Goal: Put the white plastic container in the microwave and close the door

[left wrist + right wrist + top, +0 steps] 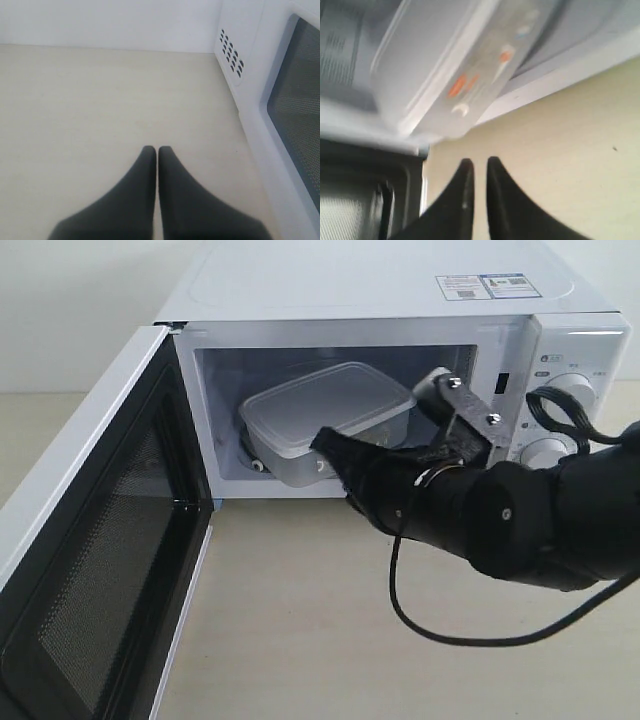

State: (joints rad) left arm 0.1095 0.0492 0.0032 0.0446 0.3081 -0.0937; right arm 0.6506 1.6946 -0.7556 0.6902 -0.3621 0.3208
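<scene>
Two arms are working at the microwave (380, 280), which is standing on the pale bench (300, 630) with its door (70, 490) swinging wide open to the left of the exterior view, black mesh-lined inner face showing.

The white plastic container (325, 415) is sitting inside the cavity, lid up. Its long axis is running on a diagonal, from the front left of the opening toward the back right, so that one rounded corner is pointing out at the bench rather than a flat side. In the right wrist view the container (435, 65) is showing a side wall with blurred red-orange label marks (462, 85) facing the opening.

The right gripper (328, 445) is hanging just outside the cavity mouth, in front of the container's near side and apart from it. Its jaws, seen in the right wrist view (477, 162), are lying almost together with only a thin slit between them, clenching nothing. A black cable (450, 635) is looping below that arm, and the two round knobs (575, 390) are partly showing behind it.

The left gripper (157, 149) is hovering over bare bench beside the door's outer face, near the dark window (297, 100) and a patch of vent holes (231, 52). Its jaws are pressing tip to tip, empty.
</scene>
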